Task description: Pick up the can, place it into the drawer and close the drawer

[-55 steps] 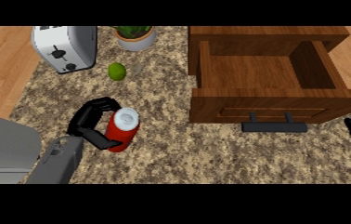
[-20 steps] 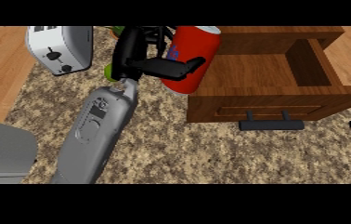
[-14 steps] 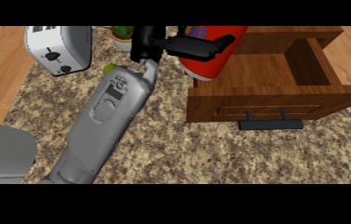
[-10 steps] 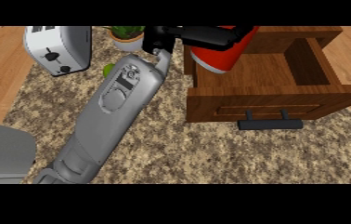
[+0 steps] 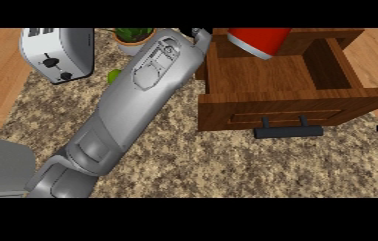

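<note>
Placing step: red cylindrical can [image 5: 258,42] hangs over the open brown wooden drawer [image 5: 266,82], near its back edge.
My left hand is cut off above, so I cannot tell its fingers. Next, I judge: lower, release, push shut.

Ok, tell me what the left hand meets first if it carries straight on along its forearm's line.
Nothing visible: the left forearm runs past the drawer's left wall and out at the top edge, where the hand is cut off. Depth is unclear.
</note>
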`<state>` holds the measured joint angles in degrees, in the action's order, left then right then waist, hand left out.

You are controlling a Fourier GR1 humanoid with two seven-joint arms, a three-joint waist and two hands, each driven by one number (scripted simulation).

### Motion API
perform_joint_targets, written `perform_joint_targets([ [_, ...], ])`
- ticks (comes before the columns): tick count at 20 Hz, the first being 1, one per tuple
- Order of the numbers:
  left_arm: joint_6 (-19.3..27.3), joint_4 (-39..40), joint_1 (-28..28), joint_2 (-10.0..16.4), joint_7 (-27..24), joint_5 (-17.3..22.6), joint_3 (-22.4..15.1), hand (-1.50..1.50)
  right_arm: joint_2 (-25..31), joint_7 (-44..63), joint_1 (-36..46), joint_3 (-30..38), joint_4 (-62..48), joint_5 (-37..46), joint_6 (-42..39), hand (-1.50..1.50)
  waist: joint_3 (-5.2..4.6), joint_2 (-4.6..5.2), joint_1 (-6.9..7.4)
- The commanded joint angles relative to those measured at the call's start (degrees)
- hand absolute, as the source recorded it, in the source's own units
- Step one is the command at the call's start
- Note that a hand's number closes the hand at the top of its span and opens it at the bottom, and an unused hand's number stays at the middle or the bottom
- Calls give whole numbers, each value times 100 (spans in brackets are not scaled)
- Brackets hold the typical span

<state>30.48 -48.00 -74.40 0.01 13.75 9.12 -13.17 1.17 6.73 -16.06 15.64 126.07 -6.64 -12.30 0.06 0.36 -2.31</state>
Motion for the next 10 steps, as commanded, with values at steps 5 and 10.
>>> perform_joint_targets([
  [5, 144, 1345, -1062, -1, -135, 578, -203, 150, 134, 123, 240, 116, -35, -167, -39, -150, 3, 26, -73],
  [10, 282, 1623, -1008, -1, -537, 975, -766, 150, 99, -93, 228, 118, -262, -74, -82, -150, 8, 31, -151],
])
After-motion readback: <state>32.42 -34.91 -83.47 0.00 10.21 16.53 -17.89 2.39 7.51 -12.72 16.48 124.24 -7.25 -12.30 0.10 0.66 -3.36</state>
